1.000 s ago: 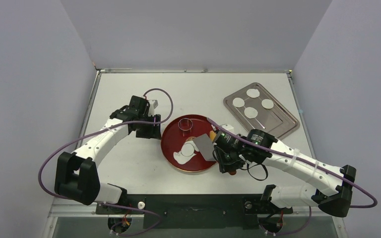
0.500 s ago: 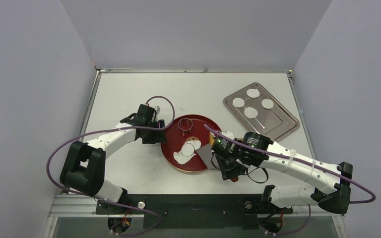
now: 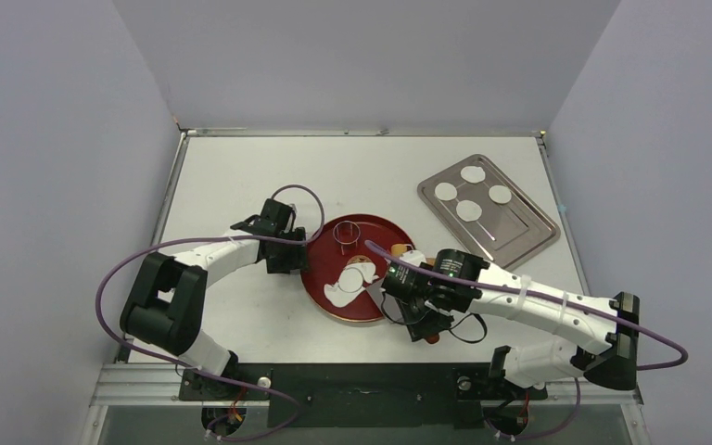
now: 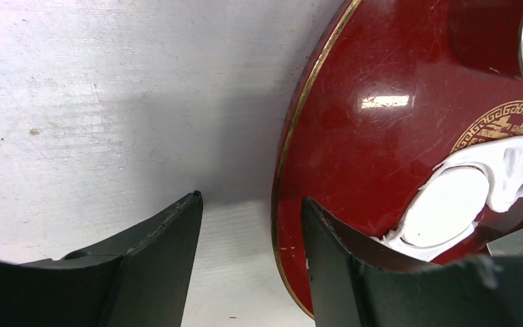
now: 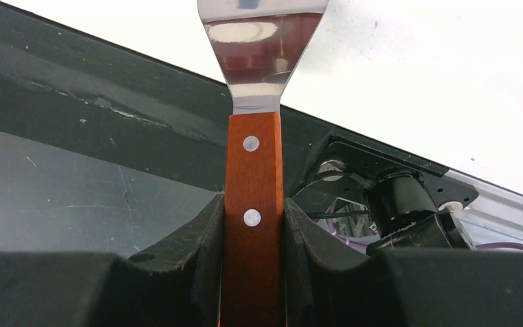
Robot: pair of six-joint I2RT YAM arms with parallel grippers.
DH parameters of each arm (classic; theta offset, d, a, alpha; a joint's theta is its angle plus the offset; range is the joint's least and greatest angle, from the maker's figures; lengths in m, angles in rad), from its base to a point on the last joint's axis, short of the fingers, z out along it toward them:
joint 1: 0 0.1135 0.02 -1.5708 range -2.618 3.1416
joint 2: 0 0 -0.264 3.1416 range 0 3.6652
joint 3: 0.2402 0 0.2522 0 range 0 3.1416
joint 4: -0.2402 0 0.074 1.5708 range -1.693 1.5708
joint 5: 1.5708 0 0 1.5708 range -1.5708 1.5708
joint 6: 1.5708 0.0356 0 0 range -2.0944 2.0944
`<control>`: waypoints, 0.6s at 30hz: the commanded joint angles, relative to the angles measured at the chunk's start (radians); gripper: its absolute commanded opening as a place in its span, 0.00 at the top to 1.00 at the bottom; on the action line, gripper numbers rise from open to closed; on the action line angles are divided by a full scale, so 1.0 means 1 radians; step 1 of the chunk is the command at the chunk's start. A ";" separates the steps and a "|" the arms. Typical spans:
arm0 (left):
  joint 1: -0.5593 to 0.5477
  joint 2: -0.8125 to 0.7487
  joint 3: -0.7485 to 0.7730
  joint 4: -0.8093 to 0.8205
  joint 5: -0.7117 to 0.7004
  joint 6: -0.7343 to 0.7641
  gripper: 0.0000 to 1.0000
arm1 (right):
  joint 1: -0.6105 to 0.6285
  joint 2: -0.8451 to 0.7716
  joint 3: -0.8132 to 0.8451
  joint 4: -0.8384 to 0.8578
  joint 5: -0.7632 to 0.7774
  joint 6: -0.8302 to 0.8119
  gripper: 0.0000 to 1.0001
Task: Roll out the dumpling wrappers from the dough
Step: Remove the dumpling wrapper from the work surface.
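The dough [image 3: 348, 281] lies as a thin ragged white sheet on the red plate [image 3: 375, 239], with a round disc outlined in it [image 4: 446, 208]. Several round white dumpling wrappers [image 3: 468, 210] rest on the metal tray [image 3: 519, 232]. My left gripper [image 3: 289, 252] is open and straddles the plate's left rim [image 4: 280, 170], one finger over the table and one over the plate. My right gripper [image 5: 253, 201] is shut on the wooden handle of a spatula [image 5: 253, 157]. Its steel blade [image 5: 262, 41] points in over the plate's near right side.
A wire ring cutter [image 3: 345, 232] stands on the far part of the plate. The tray sits at the back right of the white table [image 3: 241, 176]. The black base strip [image 3: 371, 375] runs along the near edge, close to the spatula.
My left gripper has moved right, up to the plate's left rim. My right arm has swung left and toward the near edge, bringing the spatula blade beside the dough's near right edge.
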 commanded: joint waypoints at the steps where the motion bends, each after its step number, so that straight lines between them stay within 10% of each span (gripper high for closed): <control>1: -0.001 -0.008 -0.010 0.034 -0.021 -0.023 0.48 | 0.017 0.009 0.045 -0.021 0.071 0.023 1.00; 18: -0.001 -0.026 -0.009 0.024 -0.013 -0.039 0.52 | 0.065 0.101 0.052 -0.046 0.128 0.033 1.00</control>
